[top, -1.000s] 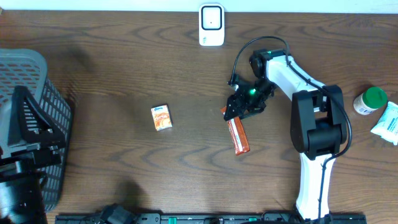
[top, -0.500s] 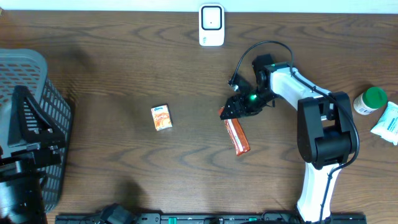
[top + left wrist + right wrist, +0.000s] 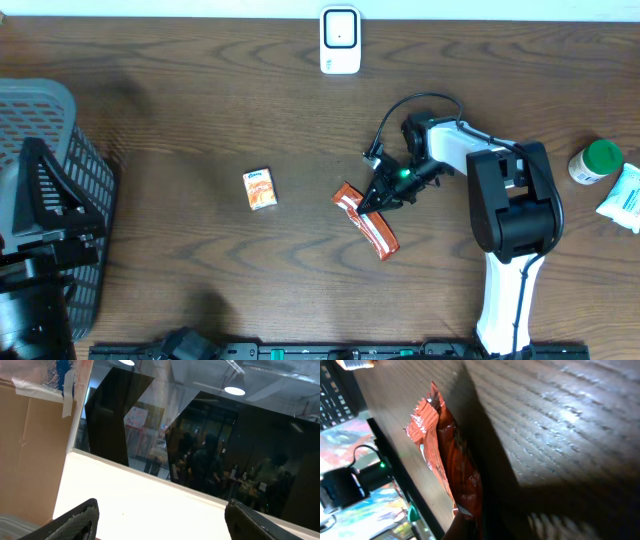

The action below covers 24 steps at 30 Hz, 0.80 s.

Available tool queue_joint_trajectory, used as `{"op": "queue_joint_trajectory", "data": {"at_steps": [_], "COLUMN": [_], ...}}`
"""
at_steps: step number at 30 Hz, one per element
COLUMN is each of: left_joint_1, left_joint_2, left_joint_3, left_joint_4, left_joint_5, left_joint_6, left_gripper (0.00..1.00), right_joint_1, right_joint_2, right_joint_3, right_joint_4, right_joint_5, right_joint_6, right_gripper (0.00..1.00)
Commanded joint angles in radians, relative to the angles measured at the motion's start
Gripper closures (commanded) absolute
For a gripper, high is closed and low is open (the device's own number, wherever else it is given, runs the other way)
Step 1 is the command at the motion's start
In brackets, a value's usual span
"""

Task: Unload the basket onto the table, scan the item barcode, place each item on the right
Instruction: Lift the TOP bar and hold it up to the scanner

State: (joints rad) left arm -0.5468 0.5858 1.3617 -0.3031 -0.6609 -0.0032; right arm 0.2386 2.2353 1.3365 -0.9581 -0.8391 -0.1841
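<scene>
Pinching red packet (image 3: 367, 221) edge, right tool (image 3: 383, 197) now closed, packet swung leftward, left tool (image 3: 160, 527) spread wide.

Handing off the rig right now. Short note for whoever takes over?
Left hand: open, empty, parked at the left.
Right hand: shut on one end of the wrapper, mid-table.
Scanner: at the table's far edge, well apart from the wrapper.
Done: wrapper gripped.
Left: lift it, carry it over and show its barcode to the scanner.
</scene>
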Motion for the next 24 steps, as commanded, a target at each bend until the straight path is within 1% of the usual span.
{"op": "queue_joint_trajectory", "data": {"at_steps": [1, 3, 4, 5, 9, 11, 14, 17, 23, 24], "left_joint_1": [0.000, 0.000, 0.000, 0.000, 0.000, 0.000, 0.000, 0.000, 0.000, 0.000], "left_joint_2": [-0.009, -0.009, -0.009, -0.009, -0.009, -0.009, -0.009, -0.009, -0.009, -0.009], "left_joint_3": [-0.010, -0.010, -0.010, -0.010, -0.010, -0.010, -0.010, -0.010, -0.010, -0.010], "left_joint_4": [0.006, 0.006, 0.006, 0.006, 0.006, 0.005, 0.005, 0.005, 0.005, 0.005], "left_joint_5": [-0.002, -0.002, -0.002, -0.002, -0.002, -0.002, -0.002, -0.002, -0.002, -0.002], "left_joint_6": [-0.002, -0.002, -0.002, -0.002, -0.002, -0.002, -0.002, -0.002, -0.002, -0.002], "left_gripper": [0.19, 0.19, 0.19, 0.19, 0.19, 0.19, 0.19, 0.19, 0.19, 0.19], "right_joint_1": [0.006, -0.011, -0.032, -0.043, -0.069, -0.069, -0.067, -0.067, -0.057, -0.049], "right_joint_2": [0.124, 0.108, 0.087, 0.072, 0.000, -0.048, -0.143, -0.268, -0.489, -0.563], "right_joint_3": [-0.013, 0.011, 0.031, 0.040, 0.058, 0.058, 0.058, 0.058, 0.058, 0.058], "right_joint_4": [0.018, 0.021, 0.030, 0.034, 0.061, 0.082, 0.119, 0.162, 0.236, 0.232], "right_joint_5": [0.389, 0.289, 0.208, 0.201, 0.325, 0.371, 0.374, 0.370, 0.317, 0.318], "right_joint_6": [0.111, 0.188, 0.270, 0.320, 0.448, 0.478, 0.534, 0.652, 0.775, 0.814], "right_gripper": [0.98, 0.98, 0.99, 0.99, 0.99, 0.99, 0.99, 0.99, 0.99, 0.99]}}
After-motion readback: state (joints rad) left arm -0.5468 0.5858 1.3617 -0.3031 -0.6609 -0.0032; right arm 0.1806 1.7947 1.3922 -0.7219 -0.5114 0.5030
